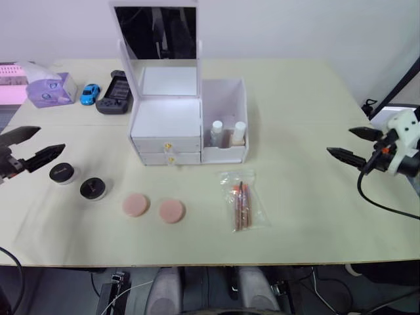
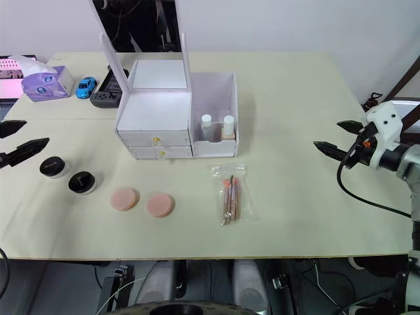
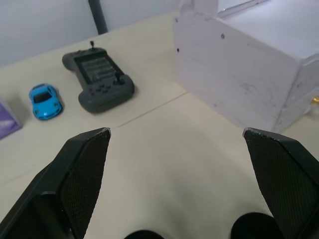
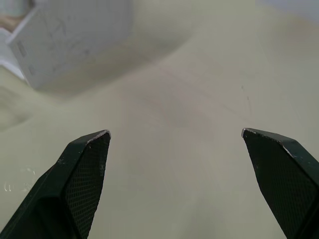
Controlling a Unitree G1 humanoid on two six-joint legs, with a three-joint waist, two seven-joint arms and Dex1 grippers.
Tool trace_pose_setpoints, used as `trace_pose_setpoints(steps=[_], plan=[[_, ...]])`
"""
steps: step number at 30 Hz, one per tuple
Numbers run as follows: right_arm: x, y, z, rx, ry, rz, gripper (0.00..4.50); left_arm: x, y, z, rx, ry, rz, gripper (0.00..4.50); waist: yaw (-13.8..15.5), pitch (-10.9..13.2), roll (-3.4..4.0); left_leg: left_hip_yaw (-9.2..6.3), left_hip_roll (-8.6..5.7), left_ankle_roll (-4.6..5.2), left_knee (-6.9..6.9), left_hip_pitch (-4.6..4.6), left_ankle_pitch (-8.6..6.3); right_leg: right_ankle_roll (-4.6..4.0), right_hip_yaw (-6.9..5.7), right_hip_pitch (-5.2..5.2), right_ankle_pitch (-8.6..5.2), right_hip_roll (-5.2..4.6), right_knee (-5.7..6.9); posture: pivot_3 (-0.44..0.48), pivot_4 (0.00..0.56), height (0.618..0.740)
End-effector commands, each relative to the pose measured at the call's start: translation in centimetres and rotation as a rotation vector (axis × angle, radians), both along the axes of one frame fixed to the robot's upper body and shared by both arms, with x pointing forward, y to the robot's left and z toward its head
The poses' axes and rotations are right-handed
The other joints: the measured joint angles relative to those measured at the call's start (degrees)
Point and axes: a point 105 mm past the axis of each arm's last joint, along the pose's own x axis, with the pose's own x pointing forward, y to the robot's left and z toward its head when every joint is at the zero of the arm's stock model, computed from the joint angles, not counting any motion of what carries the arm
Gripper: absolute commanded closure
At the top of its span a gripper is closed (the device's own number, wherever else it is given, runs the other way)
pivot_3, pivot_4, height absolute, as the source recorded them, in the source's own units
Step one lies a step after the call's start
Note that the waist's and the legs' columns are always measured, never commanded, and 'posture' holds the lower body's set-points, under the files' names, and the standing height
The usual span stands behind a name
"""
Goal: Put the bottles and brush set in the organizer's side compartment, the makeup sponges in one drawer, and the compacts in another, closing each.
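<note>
**On the worktop: cosmetics stock, counted**

Across the cream worktop (image 1: 302,216), items as follows.

- Organizer (image 1: 167,125), white, one: mirror lid raised, two drawers, both shut, gold knobs facing the robot. Its side compartment (image 1: 226,98) is on the robot's right.
- Bottles (image 1: 226,133), two: upright, side by side at the front of the side compartment.
- Brush set (image 1: 241,203), one: clear bag lying flat in front of the compartment, apart from it; long axis running away from the robot, nearly square to the worktop's front edge.
- Makeup sponges (image 1: 153,208), two: pink rounds, side by side, just apart, in front of the drawers.
- Compacts (image 1: 79,180), two: black-lidded, to the left of the sponges, near the left end effector.
- Sundries at the far left: game controller (image 3: 99,79), blue toy car (image 3: 45,99), purple tissue box (image 1: 47,88).

Left end effector (image 1: 29,147): released, fingers spread, empty, above the left edge. Right end effector (image 1: 354,144): released, empty, well right of the organizer.

The left wrist view gives the organizer's plain left wall; the right wrist view gives bare worktop and a white corner of the organizer.
</note>
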Motion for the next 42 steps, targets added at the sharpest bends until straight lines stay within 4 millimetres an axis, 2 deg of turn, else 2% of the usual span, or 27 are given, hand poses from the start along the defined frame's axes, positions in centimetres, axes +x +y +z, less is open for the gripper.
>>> trace_pose_setpoints(steps=[1, 5, 8, 13, 16, 19, 23, 26, 30, 36, 42], plan=[[-0.2, 2.5, 3.8, 0.02, -0.061, 0.097, 0.02, -1.3, -4.7, 3.7, -0.013, -0.007, -0.247, 0.0, 0.0, 0.0, -0.01, 0.0, 0.01, 0.0, 0.0, -0.04, 0.0, 0.01, 0.0, -0.02, -0.01, 0.0, -0.01, 0.0, 0.15, 0.729], [-0.8, 7.1, 5.4, 0.074, -0.038, 0.252, 0.02, -2.9, -10.2, 5.4, -0.024, 0.088, -0.463, 0.0, -0.02, 0.01, -0.02, 0.0, 0.01, 0.0, -0.04, -0.11, 0.0, 0.08, 0.01, -0.04, -0.05, 0.0, -0.06, 0.0, 0.15, 0.729], [-1.9, 9.7, 5.5, 0.059, -0.015, 0.327, 0.02, -3.0, -13.6, 5.2, -0.06, 0.211, -0.501, 0.0, 0.21, 0.01, 0.0, -0.03, 0.01, 0.0, -0.09, -0.09, 0.0, 0.14, 0.01, -0.04, -0.11, 0.02, -0.06, 0.0, 0.15, 0.729], [-4.4, 13.5, 4.0, 0.042, 0.061, 0.408, 0.02, -3.3, -19.4, 3.3, -0.087, 0.353, -0.55, 0.0, 0.38, 0.01, -0.05, -0.16, -0.03, 0.0, 0.06, -0.1, 0.0, 0.2, 0.01, 0.08, -0.13, 0.04, -0.01, 0.0, 0.15, 0.729], [-5.7, 14.8, 2.5, 0.081, 0.189, 0.418, 0.02, -4.9, -21.9, 1.4, -0.13, 0.578, -0.633, 0.0, 0.19, 0.0, -0.23, -0.19, -0.06, 0.0, 0.12, -0.09, 0.0, 0.2, 0.05, 0.14, -0.13, 0.04, 0.01, 0.0, 0.15, 0.729], [-6.9, 14.9, 0.0, 0.109, 0.401, 0.381, 0.0, -6.0, -23.7, -0.9, -0.106, 0.71, -0.691, 0.86, 0.09, -0.01, -0.24, -0.24, -0.06, 0.01, 0.12, -0.05, 0.01, 0.19, 0.05, 0.14, -0.13, 0.07, 0.05, 0.0, 0.15, 0.729], [-7.5, 15.2, -1.9, 0.197, 0.6, 0.352, 0.0, -5.6, -25.8, -2.9, -0.102, 0.758, -0.695, 2.93, 0.31, -0.04, -0.3, -0.38, -0.08, 0.02, 0.18, -0.04, 0.01, 0.12, 0.03, 0.18, -0.09, 0.12, 0.08, 0.0, 0.15, 0.729], [-7.1, 15.2, -3.3, 0.28, 0.721, 0.308, 0.0, -6.1, -27.5, -4.0, -0.057, 0.762, -0.745, 4.46, 0.22, -0.06, -0.33, -0.46, -0.12, 0.02, 0.34, -0.07, 0.01, 0.07, 0.03, 0.23, -0.06, 0.14, 0.08, 0.0, 0.15, 0.729], [-6.0, 14.9, -6.1, 0.372, 0.86, 0.214, 0.0, -5.7, -29.6, -5.3, 0.0, 0.695, -0.786, 4.46, 0.39, -0.09, -0.35, -0.5, -0.16, 0.02, 0.44, -0.1, 0.01, 0.03, 0.04, 0.3, -0.03, 0.14, 0.06, 0.0, 0.15, 0.729], [-4.4, 14.6, -8.2, 0.456, 0.985, 0.118, 0.0, -4.5, -30.8, -7.8, 0.05, 0.644, -0.767, 4.46, 0.24, -0.09, -0.34, -0.56, -0.19, 0.03, 0.64, -0.21, 0.01, 0.03, 0.04, 0.32, -0.03, 0.15, 0.06, 0.0, 0.15, 0.729], [-4.4, 15.7, -9.4, 0.493, 1.09, 0.134, 0.0, -3.7, -31.8, -10.4, 0.064, 0.634, -0.739, 4.46, 0.26, -0.1, -0.33, -0.63, -0.18, 0.04, 0.67, -0.21, 0.0, 0.03, 0.05, 0.33, -0.03, 0.2, 0.09, 0.0, 0.15, 0.729]])
